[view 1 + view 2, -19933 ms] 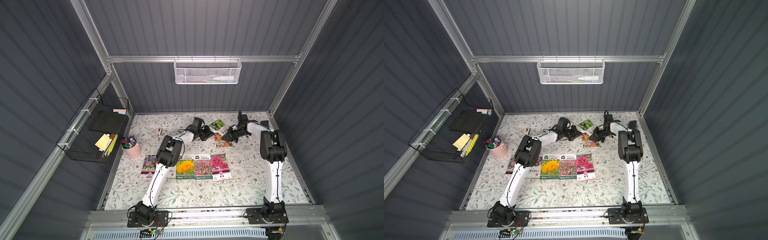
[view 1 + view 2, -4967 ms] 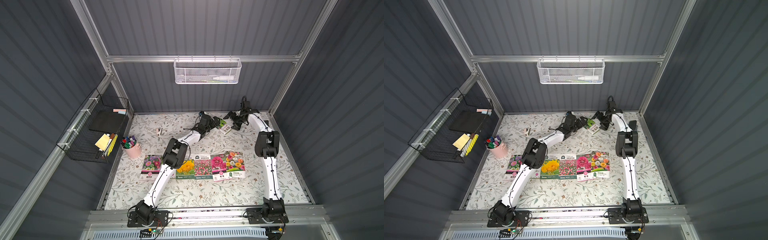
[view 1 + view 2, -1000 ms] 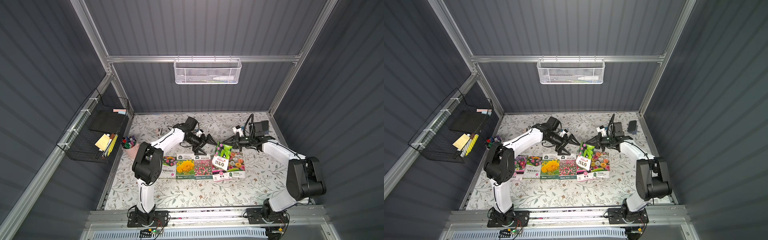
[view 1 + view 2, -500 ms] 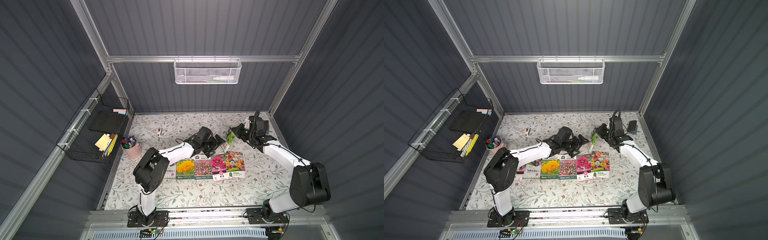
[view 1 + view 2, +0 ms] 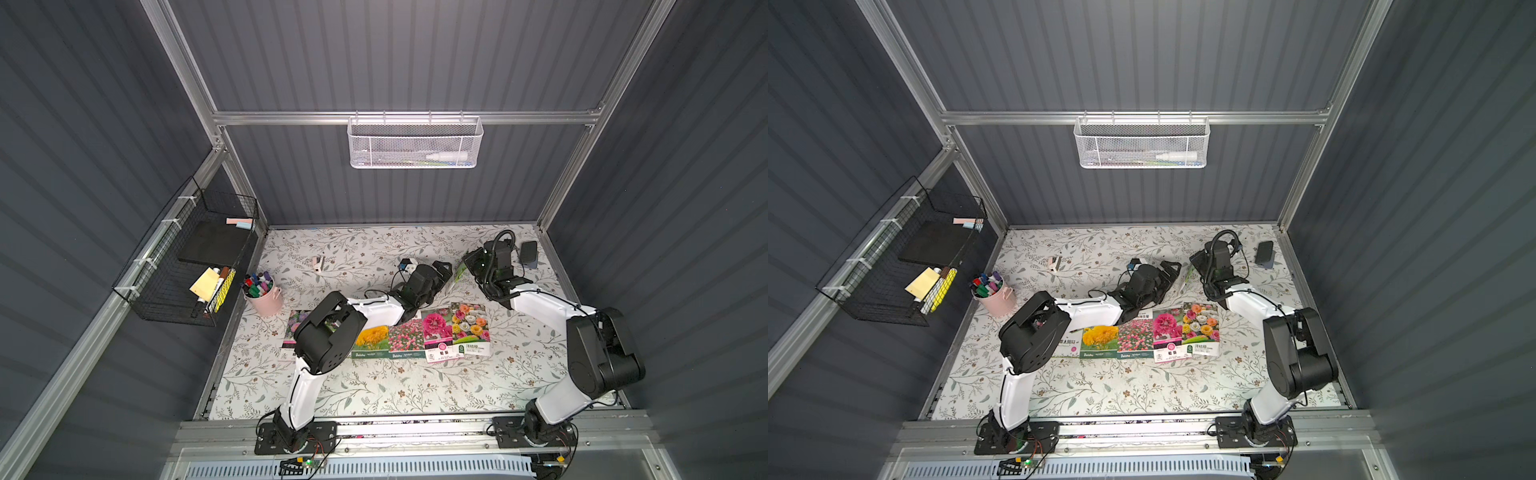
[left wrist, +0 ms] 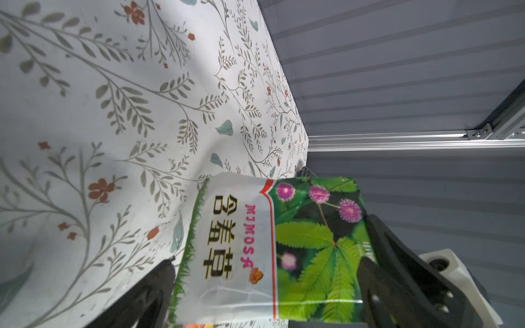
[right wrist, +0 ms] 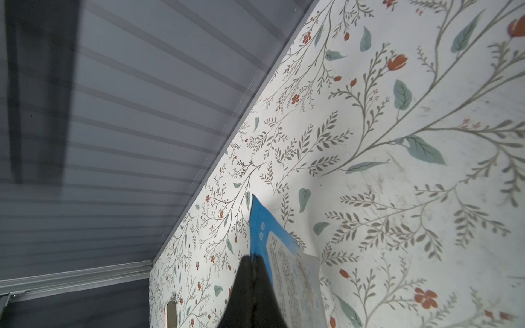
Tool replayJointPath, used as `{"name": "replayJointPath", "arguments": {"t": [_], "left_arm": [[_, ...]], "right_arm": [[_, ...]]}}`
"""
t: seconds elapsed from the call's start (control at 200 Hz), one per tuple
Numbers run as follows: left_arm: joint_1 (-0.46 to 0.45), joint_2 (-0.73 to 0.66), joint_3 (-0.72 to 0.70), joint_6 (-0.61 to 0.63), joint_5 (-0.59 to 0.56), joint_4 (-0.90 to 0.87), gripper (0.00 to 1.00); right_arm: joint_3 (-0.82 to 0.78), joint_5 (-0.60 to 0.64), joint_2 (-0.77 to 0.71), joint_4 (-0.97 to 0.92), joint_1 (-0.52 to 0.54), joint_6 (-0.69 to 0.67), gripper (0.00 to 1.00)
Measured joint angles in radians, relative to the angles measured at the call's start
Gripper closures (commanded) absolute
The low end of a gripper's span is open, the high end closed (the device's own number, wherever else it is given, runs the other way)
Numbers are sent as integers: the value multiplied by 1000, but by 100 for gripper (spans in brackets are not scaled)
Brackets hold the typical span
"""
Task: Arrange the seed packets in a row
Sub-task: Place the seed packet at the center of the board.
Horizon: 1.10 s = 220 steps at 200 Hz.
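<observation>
Green mimosa packet [image 6: 306, 241] | right gripper [image 7: 253, 259] clamped on its edge | left gripper [image 5: 441, 272] spread wide around packet | row [image 5: 436, 332] of packets nearby on mat [image 5: 374, 390]

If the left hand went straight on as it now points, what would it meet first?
The glossy green-leaved seed packet with purple flowers, pinched by the shut right hand. It stands right ahead of the open left hand, seemingly between its fingers; depth is unclear.
</observation>
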Motion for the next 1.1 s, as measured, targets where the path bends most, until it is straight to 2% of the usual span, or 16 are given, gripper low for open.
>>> {"name": "replayJointPath", "arguments": {"t": [0.445,0.545,0.66,0.795,0.845,0.9,0.96,0.97,0.98,1.1], "left_arm": [[-47,24,85,-38,-103,39,1],[-45,24,92,-39,-123,50,5],[-43,25,92,-36,-145,50,22],[-29,60,110,-53,-150,67,48],[-26,89,124,-71,-150,72,51],[-22,115,133,-79,-146,69,44],[-20,139,140,-95,-142,67,18],[-19,143,140,-102,-143,67,7],[-19,145,140,-98,-139,64,2],[-17,149,137,-125,-128,57,1]], "right_arm": [[28,-4,92,96,-5,119,100],[23,-22,91,129,-13,143,100],[-19,-54,82,186,-23,172,100],[-98,-81,43,224,-27,197,100],[-123,-87,23,226,-28,201,100],[-142,-91,3,228,-29,201,100],[-146,-93,-10,228,-30,201,100],[-146,-93,-12,229,-31,200,100],[-146,-94,-12,231,-31,200,100],[-146,-98,-15,239,-43,195,100]]}}
